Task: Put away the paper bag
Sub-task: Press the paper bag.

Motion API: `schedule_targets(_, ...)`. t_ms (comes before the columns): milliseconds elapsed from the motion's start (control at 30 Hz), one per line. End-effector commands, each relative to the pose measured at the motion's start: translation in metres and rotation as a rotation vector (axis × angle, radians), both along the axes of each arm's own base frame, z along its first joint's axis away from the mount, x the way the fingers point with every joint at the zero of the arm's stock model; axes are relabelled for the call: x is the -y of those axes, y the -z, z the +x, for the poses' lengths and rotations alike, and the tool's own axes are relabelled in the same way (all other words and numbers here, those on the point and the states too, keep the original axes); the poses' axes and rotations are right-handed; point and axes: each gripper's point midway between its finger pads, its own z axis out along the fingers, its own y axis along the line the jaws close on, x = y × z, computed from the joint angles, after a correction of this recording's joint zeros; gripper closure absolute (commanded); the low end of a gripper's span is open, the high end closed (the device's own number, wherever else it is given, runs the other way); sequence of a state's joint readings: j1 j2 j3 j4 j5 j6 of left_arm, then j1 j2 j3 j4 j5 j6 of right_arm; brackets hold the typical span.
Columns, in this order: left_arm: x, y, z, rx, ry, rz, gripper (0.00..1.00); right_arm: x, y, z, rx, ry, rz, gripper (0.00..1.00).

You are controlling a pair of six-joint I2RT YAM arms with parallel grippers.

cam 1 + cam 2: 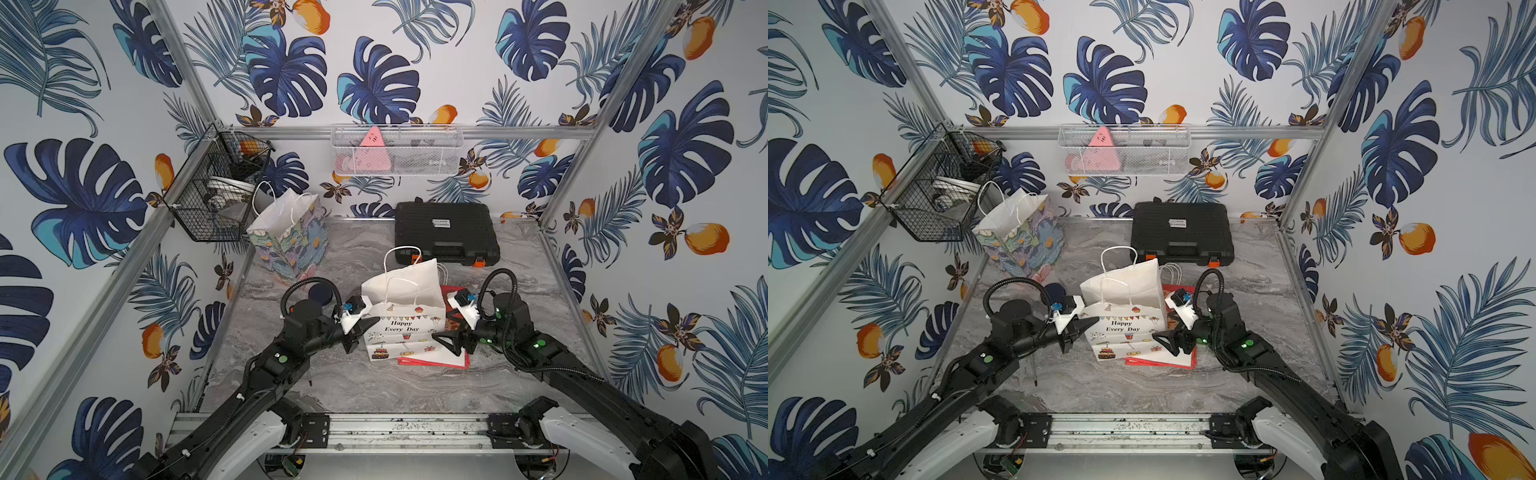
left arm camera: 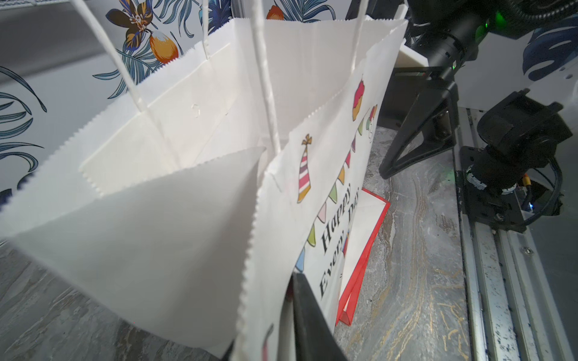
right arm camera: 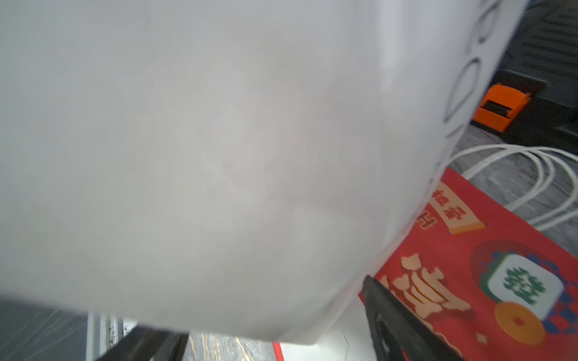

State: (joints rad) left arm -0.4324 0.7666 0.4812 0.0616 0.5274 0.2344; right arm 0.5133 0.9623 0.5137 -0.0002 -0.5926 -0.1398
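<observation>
Right now I am watching the paper bag (image 1: 405,320) standing upright with its mouth open near the middle of the surface (image 1: 374,386). Its base is overlapping a red bag (image 1: 436,360) that is lying flat. The left gripper (image 1: 371,322) is reaching in at the bag's left front edge. In the left wrist view the printed front panel is running right beside one black finger (image 2: 308,312), but I cannot tell whether the fingers are pinching the paper or sitting slightly apart. The right gripper (image 1: 445,343) is hovering at the bag's lower right corner, above the red bag, with its fingers spread wide. In the right wrist view the bag's white side wall is filling the space ahead of them. A floral bag (image 1: 291,237) is standing at the back left, and a black case (image 1: 446,232) is lying at the back, both well apart from the paper bag.
</observation>
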Motion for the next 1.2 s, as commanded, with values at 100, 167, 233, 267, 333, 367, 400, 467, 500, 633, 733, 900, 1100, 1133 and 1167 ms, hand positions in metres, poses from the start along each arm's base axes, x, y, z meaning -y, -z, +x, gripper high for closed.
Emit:
schedule_targets(100, -0.001, -0.007, 0.005, 0.039, -0.018, -0.022, 0.86, -0.023, -0.037, -0.011, 0.194, -0.157, 0.148, 0.11)
schedule_targets(167, -0.002, -0.007, 0.007, 0.049, -0.029, -0.025, 0.87, -0.015, -0.038, -0.005, 0.236, -0.080, 0.147, 0.09)
schedule_targets(233, -0.004, -0.007, 0.007, 0.056, -0.039, -0.020, 0.88, 0.002, -0.037, 0.009, 0.254, 0.072, 0.127, 0.07)
schedule_targets(267, -0.004, -0.007, 0.008, 0.058, -0.040, -0.018, 0.88, 0.013, -0.034, 0.018, 0.242, 0.165, 0.104, 0.07)
schedule_targets(333, -0.005, -0.008, 0.007, 0.062, -0.040, -0.016, 0.89, 0.027, -0.026, 0.023, 0.175, 0.264, 0.065, 0.08)
schedule_targets(367, -0.005, -0.008, 0.007, 0.062, -0.039, -0.016, 0.89, 0.029, -0.020, 0.019, 0.121, 0.272, 0.057, 0.08)
schedule_targets(400, -0.005, -0.009, 0.007, 0.065, -0.041, -0.018, 0.89, 0.027, -0.014, 0.014, 0.059, 0.269, 0.067, 0.08)
schedule_targets(467, -0.005, -0.009, 0.008, 0.069, -0.045, -0.024, 0.89, 0.022, -0.001, 0.008, -0.067, 0.267, 0.101, 0.09)
schedule_targets(500, -0.005, -0.009, 0.009, 0.067, -0.048, -0.026, 0.89, 0.020, 0.009, 0.005, -0.127, 0.265, 0.109, 0.09)
schedule_targets(633, -0.004, -0.008, 0.010, 0.059, -0.047, -0.032, 0.89, 0.013, 0.036, 0.008, -0.230, 0.276, 0.097, 0.11)
schedule_targets(733, -0.004, -0.007, 0.010, 0.056, -0.043, -0.033, 0.89, -0.009, 0.030, -0.001, -0.209, 0.121, 0.141, 0.12)
schedule_targets(900, -0.002, -0.007, 0.011, 0.054, -0.035, -0.039, 0.92, -0.030, 0.001, -0.021, -0.077, -0.104, 0.250, 0.11)
schedule_targets(1100, -0.002, -0.005, 0.012, 0.056, -0.034, -0.032, 0.92, -0.013, -0.035, -0.016, 0.127, -0.010, 0.286, 0.08)
schedule_targets(1133, -0.002, -0.005, 0.012, 0.057, -0.034, -0.029, 0.92, -0.004, -0.039, -0.009, 0.168, 0.055, 0.267, 0.07)
schedule_targets(1167, -0.002, -0.005, 0.011, 0.058, -0.031, -0.025, 0.92, 0.007, -0.044, 0.000, 0.213, 0.134, 0.237, 0.06)
